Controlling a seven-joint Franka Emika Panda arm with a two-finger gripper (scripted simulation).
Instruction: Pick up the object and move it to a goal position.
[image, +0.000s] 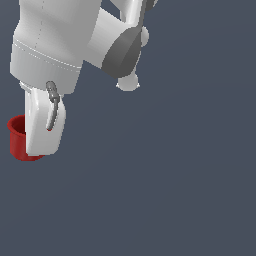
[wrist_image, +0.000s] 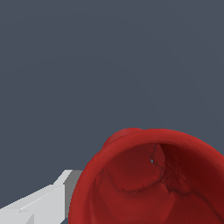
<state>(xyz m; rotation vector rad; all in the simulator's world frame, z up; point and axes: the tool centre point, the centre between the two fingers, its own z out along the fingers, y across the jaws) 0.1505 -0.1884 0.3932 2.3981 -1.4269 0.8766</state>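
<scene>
The object is a small glossy red cup (image: 16, 141) at the exterior view's left. It is mostly hidden behind one broad white finger (image: 44, 127) of my gripper (image: 42, 146), which reaches down over it from the white arm. In the wrist view the red cup (wrist_image: 131, 183) is very close, with its open mouth facing the camera. One white finger (wrist_image: 43, 199) lies right against the cup's outer wall. The second finger is hidden in both views, so I cannot tell whether the jaws are closed on the cup.
A plain dark grey-blue surface (image: 170, 190) fills the rest of both views. The bulky white arm links (image: 55, 35) and a dark grey joint (image: 125, 52) hang above the cup.
</scene>
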